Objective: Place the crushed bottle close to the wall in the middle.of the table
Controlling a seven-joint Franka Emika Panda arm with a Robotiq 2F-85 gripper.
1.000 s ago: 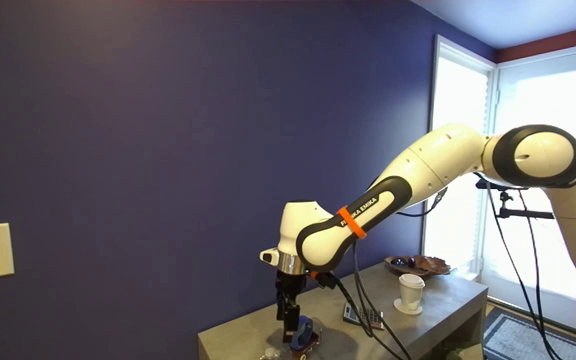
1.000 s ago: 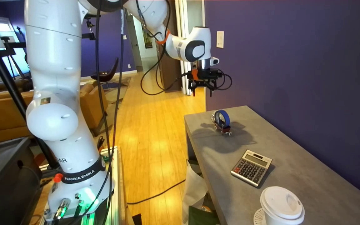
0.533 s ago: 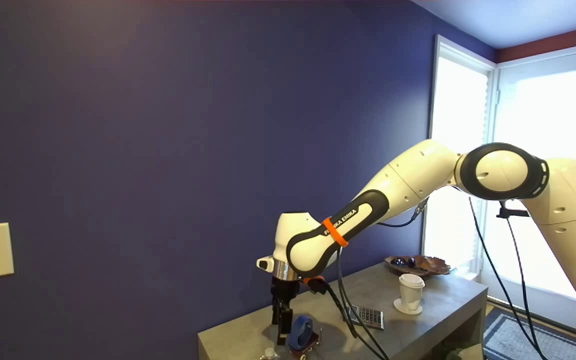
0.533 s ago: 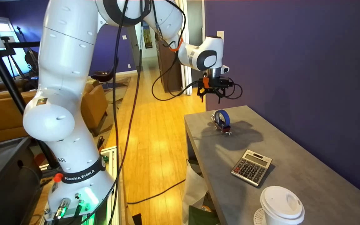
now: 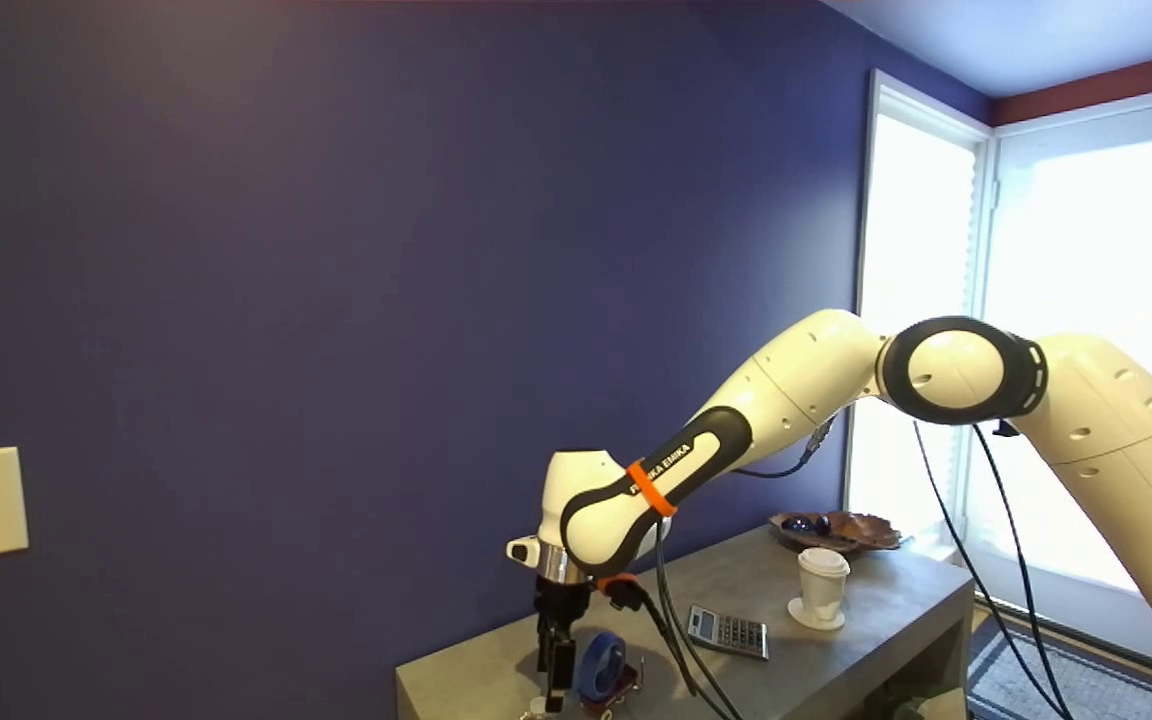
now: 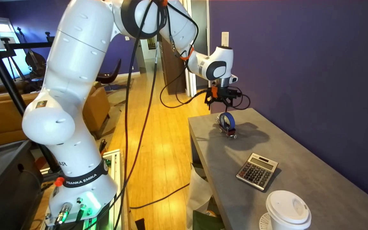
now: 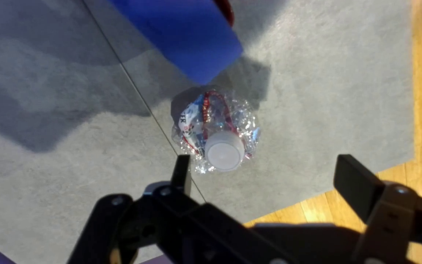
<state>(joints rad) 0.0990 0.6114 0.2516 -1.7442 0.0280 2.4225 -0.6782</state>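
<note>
Both jaws of the black two-fingered gripper (image 7: 264, 173) stand wide apart, with nothing in their hold. Ahead of the gap in the wrist view, off-centre toward one finger (image 7: 181, 174), the crushed clear plastic bottle with a white cap (image 7: 216, 126) sits cap-up near the end of the grey table (image 7: 335, 106). A descent from this offset could set that finger on the bottle and topple it, perhaps off the edge. Its crumpled, slick-looking sides may spring out of a lopsided grip, and a misshapen base could let it tip once placed by the purple wall (image 5: 336, 300). Close beside it, a broad blue ring (image 6: 232, 122) stands on a small dark-red wheeled cart (image 6: 230, 131); a sideways brush would likely send the pair rolling. Beyond, a low carry might catch the flat silver calculator (image 6: 257, 171).

As for containers, the bottle shows no liquid; farther along, the white lidded cup (image 5: 822, 585) hides its contents, and the brown leaf-shaped bowl (image 5: 871, 530) holds dark, shiny round things (image 5: 798, 523) too small to identify.
</note>
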